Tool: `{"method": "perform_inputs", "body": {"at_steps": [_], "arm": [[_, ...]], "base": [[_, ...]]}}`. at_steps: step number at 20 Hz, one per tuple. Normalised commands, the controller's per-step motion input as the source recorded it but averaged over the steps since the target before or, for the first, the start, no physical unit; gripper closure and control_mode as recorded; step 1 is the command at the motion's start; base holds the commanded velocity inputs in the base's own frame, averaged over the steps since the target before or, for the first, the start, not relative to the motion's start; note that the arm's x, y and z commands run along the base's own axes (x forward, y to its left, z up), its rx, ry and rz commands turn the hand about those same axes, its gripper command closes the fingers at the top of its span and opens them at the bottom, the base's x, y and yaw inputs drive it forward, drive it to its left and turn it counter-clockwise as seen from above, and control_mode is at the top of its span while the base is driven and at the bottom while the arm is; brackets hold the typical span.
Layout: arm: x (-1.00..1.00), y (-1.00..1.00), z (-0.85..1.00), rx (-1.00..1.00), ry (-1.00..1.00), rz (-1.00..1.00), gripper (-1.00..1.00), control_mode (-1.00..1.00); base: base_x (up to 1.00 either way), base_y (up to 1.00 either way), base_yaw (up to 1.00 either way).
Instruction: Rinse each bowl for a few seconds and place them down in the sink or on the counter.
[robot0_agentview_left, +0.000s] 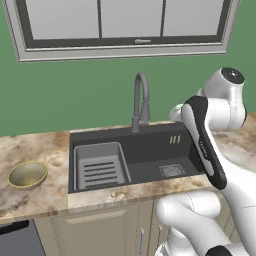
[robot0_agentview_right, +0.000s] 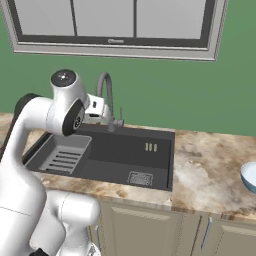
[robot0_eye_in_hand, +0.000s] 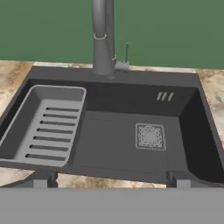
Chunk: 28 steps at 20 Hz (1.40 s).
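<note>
An olive-gold bowl (robot0_agentview_left: 28, 174) sits upright on the counter (robot0_agentview_left: 40, 200) left of the sink (robot0_agentview_left: 150, 145). A pale blue-white bowl (robot0_agentview_right: 249, 176) rests on the counter (robot0_agentview_right: 205, 170) at the far right, cut off by the frame edge. My gripper (robot0_eye_in_hand: 110, 179) hovers over the sink's front edge, open, with nothing between its fingertips (robot0_eye_in_hand: 41, 179). It faces the dark sink (robot0_eye_in_hand: 113, 144), which holds no bowl. In the base views the hand (robot0_agentview_right: 97, 110) is up beside the faucet (robot0_agentview_right: 106, 97), well apart from both bowls.
A grey ribbed rack (robot0_eye_in_hand: 48, 127) fills the sink's left side, and a square drain (robot0_eye_in_hand: 150, 136) lies to the right of it. The tall curved faucet (robot0_eye_in_hand: 103, 39) rises at the back rim. Above is a window (robot0_agentview_left: 125, 22); tan cabinet doors (robot0_agentview_right: 145, 230) are below.
</note>
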Motion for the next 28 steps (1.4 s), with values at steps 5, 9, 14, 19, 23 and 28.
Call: {"method": "perform_inputs", "body": {"at_steps": [5, 9, 14, 19, 23, 28], "arm": [[0.07, -0.42, -0.11, 0.0, -0.13, 0.07, -1.0, -1.0], [0.12, -0.45, -0.2, 0.0, -0.14, 0.11, -1.0, -1.0], [0.16, -0.31, -0.29, 0.0, -0.14, 0.14, -1.0, -1.0], [0.19, -0.19, -0.32, 0.0, -0.16, 0.13, -1.0, -1.0], [0.42, -0.02, -0.25, 0.0, -0.07, 0.07, -1.0, -1.0], [0.46, 0.0, -0.13, 0.0, -0.05, 0.01, -1.0, -1.0]], "base": [[0.0, 0.0, 0.0], [0.0, 0.0, 0.0], [0.0, 0.0, 0.0], [0.0, 0.0, 0.0], [0.0, 0.0, 0.0], [0.0, 0.0, 0.0]]}}
